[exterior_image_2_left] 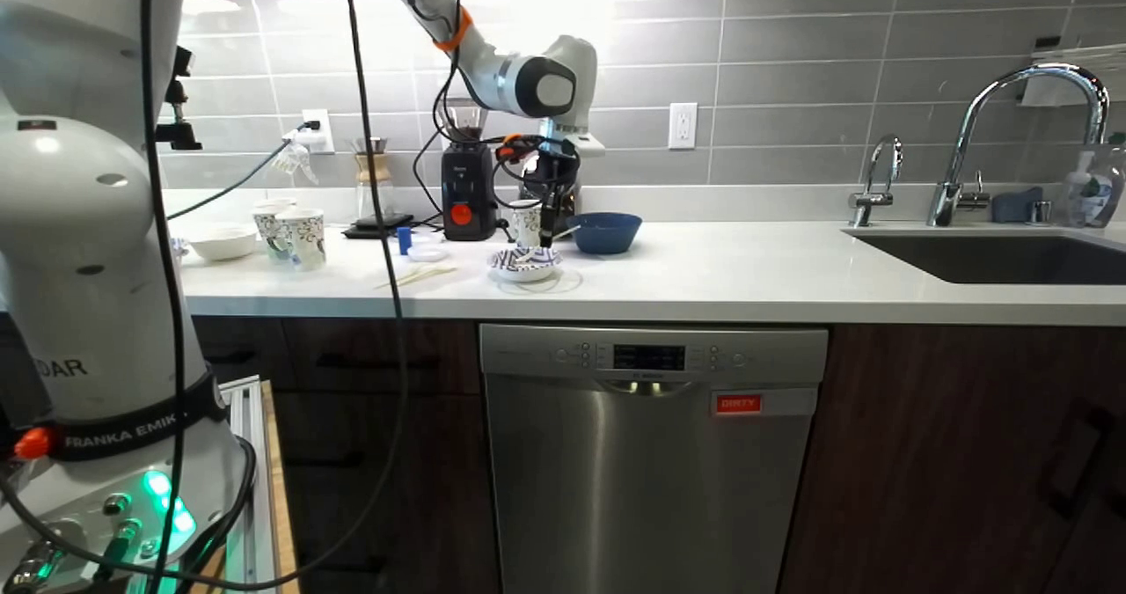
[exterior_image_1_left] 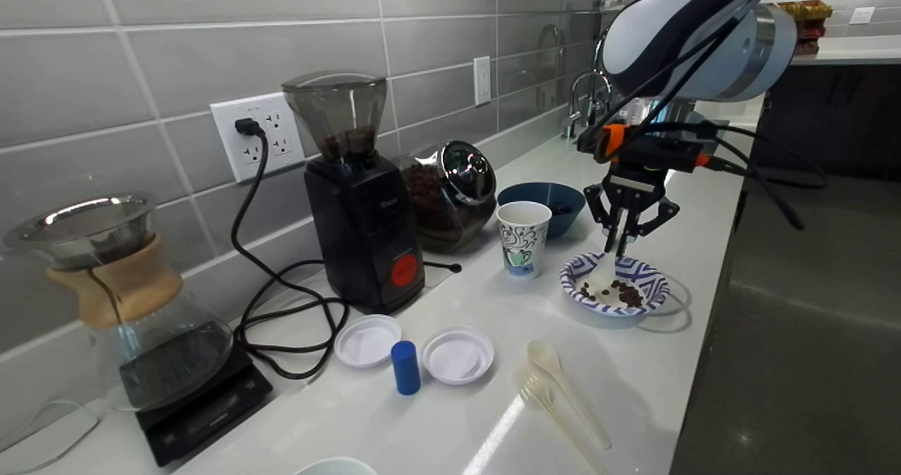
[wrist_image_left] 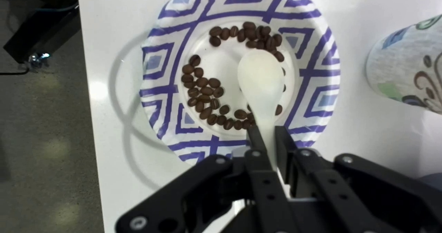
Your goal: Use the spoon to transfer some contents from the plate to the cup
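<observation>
Gripping: a black two-fingered pincer (wrist_image_left: 268, 136) stood nearly closed, its fingers pinching the handle of an off-white plastic spoon (wrist_image_left: 260, 77) from both sides.
Round shallow plate (wrist_image_left: 159, 62), patterned in blue-purple and white: sat on the glossy white tabletop (exterior_image_1_left: 482, 302), below the pincer and close to the tabletop's edge.
Dark brown coffee beans (wrist_image_left: 206, 90): lay in the plate's white hollow, in the wrist view bunched at the left, strung along the bottom and clustered at the top; a few were partly hidden by the spoon.
Spoon: slanted downward from the pincer, its bowl end over the plate's middle; whether it touched the plate or the beans could not be told.
White tapered cup (exterior_image_1_left: 521, 243), printed with dark swirls and a green mug: stood upright beside the plate, apart from it, its mouth facing up.
Dark blue round bowl (exterior_image_2_left: 607, 238): stood near the cup; small dark things inside were too indistinct to name.
Black coffee grinder (exterior_image_1_left: 359, 229) with a clear hopper: stood by the grey tiled wall (exterior_image_1_left: 246, 53), next to a tilted glass jar (exterior_image_1_left: 429, 197) with a shiny lid.
Two round white plastic lids (exterior_image_1_left: 457, 364): lay flat near an upright blue cylinder (exterior_image_1_left: 406, 369).
Pale plastic fork (exterior_image_1_left: 555, 419) and second pale spoon (exterior_image_1_left: 569, 393): lay side by side on the tabletop.
</observation>
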You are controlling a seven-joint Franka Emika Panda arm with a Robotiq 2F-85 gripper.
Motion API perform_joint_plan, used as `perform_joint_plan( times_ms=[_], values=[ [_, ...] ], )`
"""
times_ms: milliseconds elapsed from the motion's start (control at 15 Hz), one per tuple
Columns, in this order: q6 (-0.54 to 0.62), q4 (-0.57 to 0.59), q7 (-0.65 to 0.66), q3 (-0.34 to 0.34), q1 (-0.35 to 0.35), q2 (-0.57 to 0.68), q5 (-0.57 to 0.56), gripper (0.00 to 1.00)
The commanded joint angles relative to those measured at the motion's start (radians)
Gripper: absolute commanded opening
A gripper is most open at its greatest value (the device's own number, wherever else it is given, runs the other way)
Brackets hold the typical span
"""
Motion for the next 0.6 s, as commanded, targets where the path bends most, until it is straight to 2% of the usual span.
perform_joint_plan(
  times_ms=[0, 533],
  values=[
    [0.05, 0.003, 0.085, -0.005, 0.019, 0.021, -0.055, 0.03],
    [0.056, 0.003, 0.191, -0.003, 0.041, 0.033, -0.12, 0.03]
  ],
)
